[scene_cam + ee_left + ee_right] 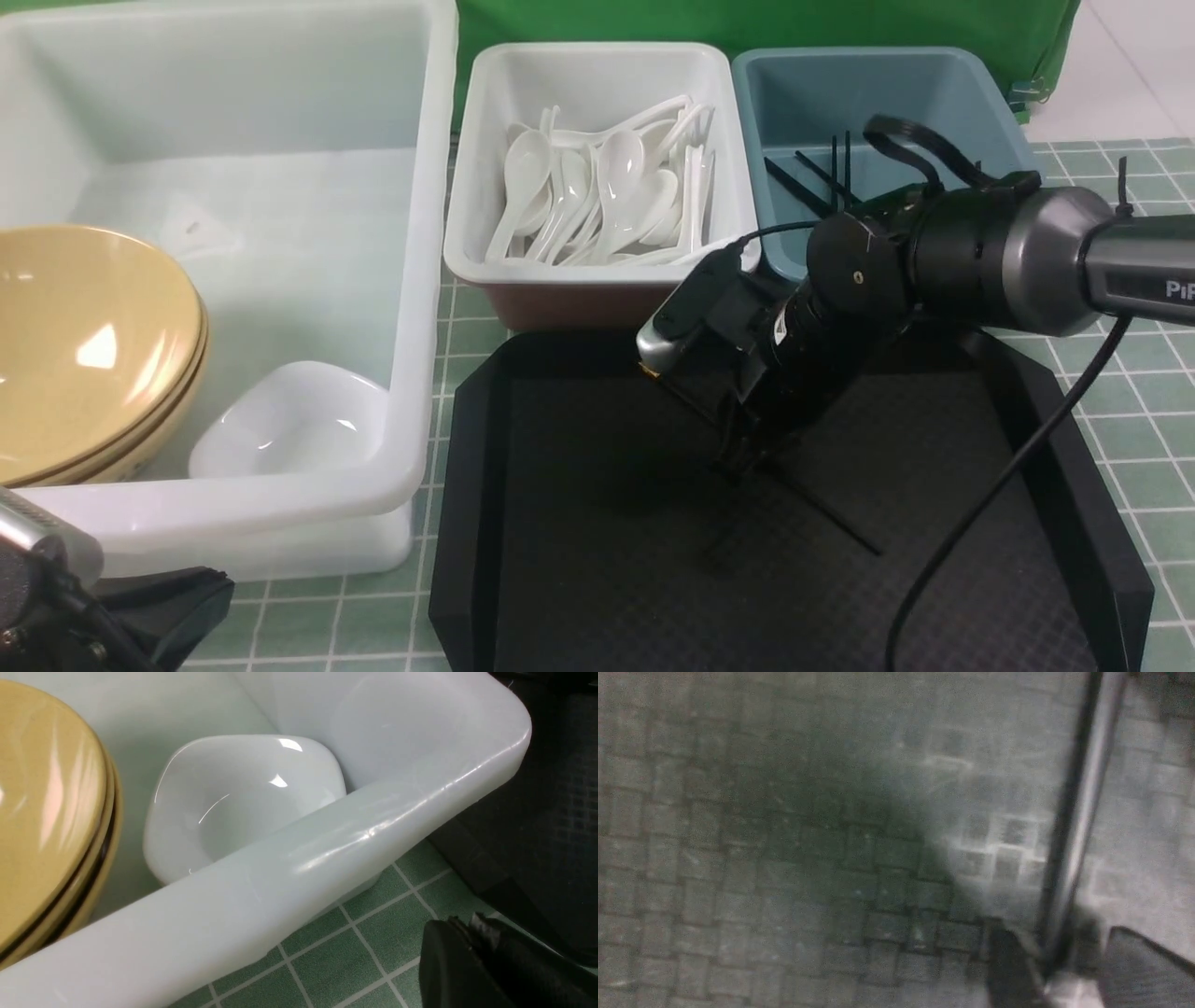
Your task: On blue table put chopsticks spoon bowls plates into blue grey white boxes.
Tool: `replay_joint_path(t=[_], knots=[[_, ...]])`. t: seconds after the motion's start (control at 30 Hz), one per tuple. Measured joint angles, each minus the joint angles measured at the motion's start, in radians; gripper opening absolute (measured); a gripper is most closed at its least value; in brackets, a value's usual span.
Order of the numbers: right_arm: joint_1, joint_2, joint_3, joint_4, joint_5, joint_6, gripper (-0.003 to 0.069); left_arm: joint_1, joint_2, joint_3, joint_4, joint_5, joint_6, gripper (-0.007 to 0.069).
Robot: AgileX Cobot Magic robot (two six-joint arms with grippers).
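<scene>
My right gripper (742, 462) reaches down into the black octagonal tray (485, 485) and is closing on one black chopstick (826, 515). In the right wrist view the chopstick (1083, 788) runs out from between the fingers (1011, 966) over the tray floor. More chopsticks (822, 177) lie in the blue-grey box (971, 93). Several white spoons (607, 196) fill the mid-sized white box (476, 168). The large translucent white box (411, 280) holds stacked tan bowls (84, 345) and a white bowl (289, 420). My left gripper (462, 926) is shut and empty, low over the table (355, 942) beside that box's corner (373, 830).
The tray's raised black rim (1092, 485) surrounds my right gripper. A black cable (990, 504) hangs from the right arm across the tray. A green backdrop (747, 23) stands behind the boxes.
</scene>
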State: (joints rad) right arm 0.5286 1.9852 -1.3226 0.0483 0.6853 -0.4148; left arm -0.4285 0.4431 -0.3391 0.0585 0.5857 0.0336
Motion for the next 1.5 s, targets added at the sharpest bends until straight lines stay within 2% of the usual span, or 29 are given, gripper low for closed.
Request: replay_joint_path(t=[0.03, 0.1, 0.13, 0.23, 0.37, 0.47, 0.57, 0.7, 0.77, 0.83, 0.93, 0.97, 1.0, 1.1, 1.17, 1.27, 1.33, 1.43, 1.5], knots=[[0.001, 0.001, -0.002, 0.000, 0.003, 0.000, 0.0231, 0.000, 0.000, 0.000, 0.000, 0.000, 0.000, 0.0004], [0.013, 0.003, -0.014, -0.002, 0.044, 0.000, 0.0111, 0.000, 0.000, 0.003, 0.000, 0.000, 0.000, 0.0004], [0.019, 0.003, -0.020, -0.006, 0.058, -0.004, 0.0077, 0.000, 0.000, 0.003, 0.000, 0.000, 0.000, 0.0004], [0.047, -0.028, -0.017, -0.014, 0.163, -0.030, 0.0064, 0.000, 0.000, 0.004, 0.000, -0.001, 0.000, 0.0004], [0.070, -0.120, -0.005, -0.015, 0.186, -0.046, 0.0062, 0.000, 0.000, 0.004, 0.000, -0.002, 0.000, 0.0004], [0.048, -0.286, -0.005, -0.030, 0.053, -0.058, 0.0052, 0.000, 0.000, 0.004, 0.004, -0.003, 0.000, 0.0004], [-0.023, -0.369, -0.005, -0.048, -0.117, -0.045, 0.0051, 0.000, 0.000, 0.004, 0.004, -0.003, 0.000, 0.0004], [-0.188, -0.369, -0.006, -0.054, -0.510, 0.093, 0.0056, 0.000, 0.000, 0.004, 0.007, -0.004, 0.001, 0.0004], [-0.236, -0.325, -0.008, -0.054, -0.611, 0.127, 0.0071, 0.000, 0.000, 0.004, 0.009, -0.004, 0.001, 0.0004], [-0.288, -0.262, -0.008, -0.054, -0.664, 0.200, 0.0116, 0.000, 0.000, 0.004, 0.014, -0.007, 0.001, 0.0004], [-0.327, -0.184, -0.008, -0.054, -0.641, 0.284, 0.0206, 0.000, 0.000, 0.004, 0.019, -0.007, 0.001, 0.0004], [-0.329, -0.184, -0.007, -0.054, -0.641, 0.287, 0.0213, 0.000, 0.000, 0.004, 0.019, -0.007, 0.001, 0.0004], [-0.335, -0.172, -0.002, -0.055, -0.579, 0.290, 0.0258, 0.000, 0.000, 0.004, 0.022, -0.007, 0.000, 0.0004], [-0.336, -0.211, 0.000, -0.057, -0.458, 0.240, 0.0278, 0.000, 0.000, 0.004, 0.022, -0.007, 0.000, 0.0004], [-0.336, -0.273, 0.000, -0.058, -0.359, 0.218, 0.0266, 0.000, 0.000, 0.004, 0.021, -0.007, 0.000, 0.0004], [-0.336, -0.439, 0.029, -0.060, -0.260, 0.176, 0.0195, 0.000, 0.000, 0.004, -0.014, 0.000, -0.008, 0.0004], [-0.336, -0.553, 0.072, -0.061, -0.272, 0.164, 0.0150, 0.000, 0.000, 0.004, -0.034, 0.001, -0.011, 0.0004], [-0.324, -0.795, 0.205, -0.061, -0.383, 0.144, 0.0069, 0.000, 0.000, 0.004, -0.058, 0.001, -0.015, 0.0004], [-0.321, -0.881, 0.274, -0.061, -0.441, 0.145, 0.0050, 0.000, 0.000, 0.004, -0.065, 0.001, -0.015, 0.0004]])
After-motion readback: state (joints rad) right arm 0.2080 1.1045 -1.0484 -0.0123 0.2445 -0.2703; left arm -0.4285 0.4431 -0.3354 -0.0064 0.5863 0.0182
